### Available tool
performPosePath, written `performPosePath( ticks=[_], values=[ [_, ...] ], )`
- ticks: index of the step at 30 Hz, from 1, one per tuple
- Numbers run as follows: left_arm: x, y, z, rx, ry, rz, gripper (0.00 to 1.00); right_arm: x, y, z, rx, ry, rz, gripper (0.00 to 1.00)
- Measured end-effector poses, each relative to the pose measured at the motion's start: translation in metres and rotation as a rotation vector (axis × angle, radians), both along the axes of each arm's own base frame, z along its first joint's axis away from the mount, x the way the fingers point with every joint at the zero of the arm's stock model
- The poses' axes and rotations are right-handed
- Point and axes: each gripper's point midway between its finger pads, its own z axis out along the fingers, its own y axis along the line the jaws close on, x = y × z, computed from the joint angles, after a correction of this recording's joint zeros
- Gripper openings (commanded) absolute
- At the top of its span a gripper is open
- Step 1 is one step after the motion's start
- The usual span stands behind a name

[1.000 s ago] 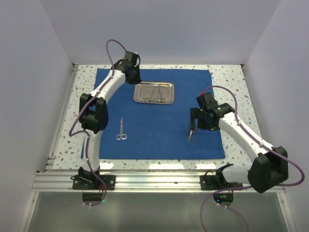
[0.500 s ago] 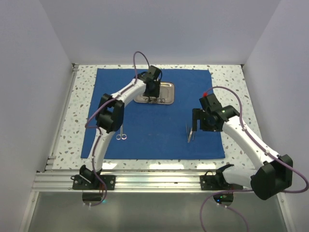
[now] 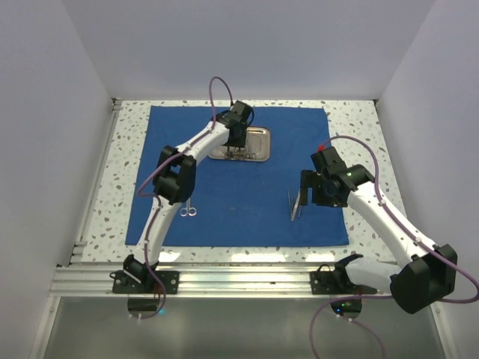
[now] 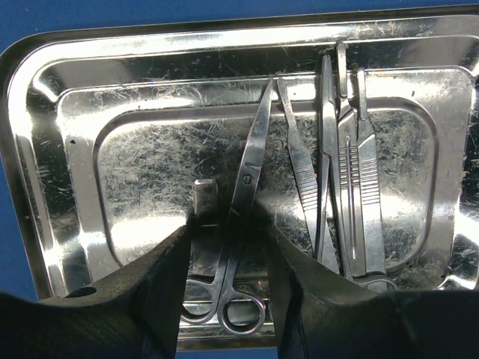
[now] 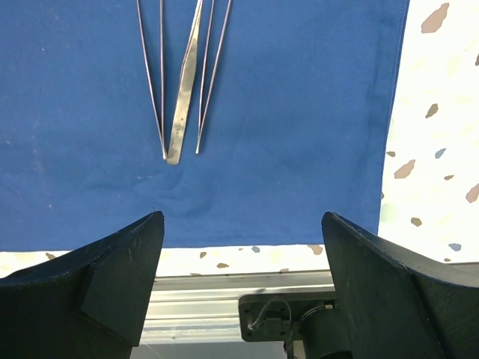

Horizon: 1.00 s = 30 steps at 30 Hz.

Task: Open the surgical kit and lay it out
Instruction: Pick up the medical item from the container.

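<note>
The royal-blue cloth (image 3: pixel 239 198) lies spread flat on the table. The steel tray (image 3: pixel 260 136) stands on its far half. In the left wrist view the tray (image 4: pixel 45 149) holds a pair of scissors (image 4: pixel 251 172) and several other thin steel instruments (image 4: pixel 352 179). My left gripper (image 3: pixel 238 146) hangs over the tray, open, its fingers either side of those scissors' handles (image 4: pixel 227 226). Another pair of scissors (image 3: pixel 187 202) lies on the cloth at the left. Tweezers and forceps (image 3: pixel 294 204) lie on the right. My right gripper (image 3: pixel 304 194) is open and empty beside them; they show in the right wrist view (image 5: pixel 183 90).
The speckled table top (image 3: pixel 359 127) borders the cloth. A metal rail (image 3: pixel 239 280) runs along the near edge and also shows in the right wrist view (image 5: pixel 224 307). White walls close in the left, right and back.
My left arm has swung right from the tray's far-left corner to over the tray and lowered around the scissors. My right arm has eased slightly right.
</note>
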Motion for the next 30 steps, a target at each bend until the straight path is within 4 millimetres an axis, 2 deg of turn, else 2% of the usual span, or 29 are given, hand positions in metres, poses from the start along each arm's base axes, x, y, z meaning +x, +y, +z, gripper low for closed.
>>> performPosePath(
  ticks=[4, 10, 15, 16, 21, 24, 27, 30],
  values=[
    [-0.007, 0.002, -0.005, -0.014, 0.031, -0.016, 0.44, 0.000, 0.000, -0.001, 0.001, 0.002, -0.004, 0.90],
    [-0.035, 0.034, -0.008, -0.012, 0.103, -0.017, 0.40, 0.002, 0.001, -0.004, -0.002, 0.013, -0.006, 0.90],
    [-0.035, 0.056, -0.009, -0.069, 0.149, 0.009, 0.34, 0.003, 0.002, -0.007, -0.006, 0.023, -0.005, 0.90],
    [-0.035, 0.058, -0.010, -0.074, 0.161, 0.010, 0.30, 0.004, 0.002, -0.008, -0.007, 0.026, -0.005, 0.90],
    [-0.034, 0.057, -0.011, -0.096, 0.214, -0.026, 0.20, 0.005, 0.002, -0.013, -0.016, 0.043, -0.002, 0.90],
    [-0.035, 0.053, -0.014, -0.113, 0.234, -0.052, 0.12, 0.005, 0.003, -0.014, -0.018, 0.047, -0.002, 0.90],
    [-0.037, 0.050, -0.016, -0.128, 0.246, -0.071, 0.00, 0.006, 0.003, -0.014, -0.020, 0.048, 0.000, 0.90],
    [-0.038, 0.050, -0.018, -0.136, 0.253, -0.076, 0.00, 0.006, 0.003, -0.014, -0.020, 0.049, 0.001, 0.90]
  ],
)
